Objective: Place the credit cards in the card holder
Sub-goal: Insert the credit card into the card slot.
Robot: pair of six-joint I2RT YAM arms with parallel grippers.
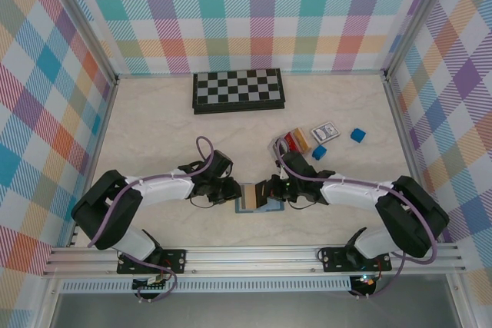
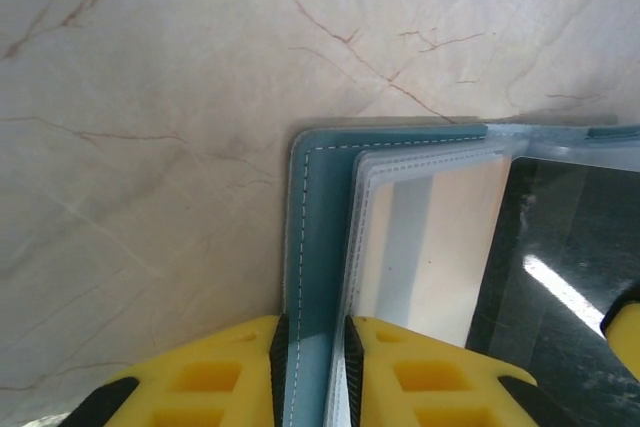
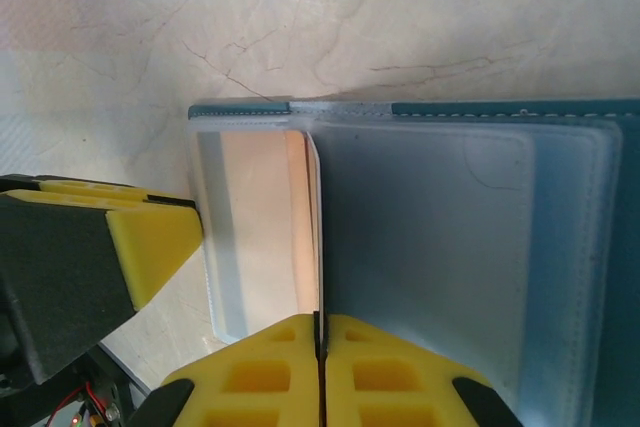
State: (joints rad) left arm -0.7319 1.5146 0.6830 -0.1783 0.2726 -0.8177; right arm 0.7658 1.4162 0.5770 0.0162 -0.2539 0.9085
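Got the left fingers (image 2: pixel 200 387) part open over the teal cover of the card holder (image 2: pixel 312 247), lying open on the surface (image 2: pixel 150 97) near the front edge. The right fingers (image 3: pixel 400 372) are pinched together on a clear pocket leaf (image 3: pixel 430 247). Can spot a tan credit card (image 3: pixel 265 227) in the next pocket.

From my seat the table (image 2: pixel 150 97) reads smooth and matt, marble-patterned with thin brown veins. The card holder (image 2: pixel 305 247) has a teal leather-like cover with white stitching and glossy clear plastic pockets (image 3: pixel 430 247). The fingers (image 2: pixel 430 377) of my left gripper (image 2: pixel 316 325) look like matt yellow moulded plastic. The chessboard (image 1: pixel 238 90) at twelve o'clock shines; the rail (image 1: pixel 254 255) at six is bare metal.
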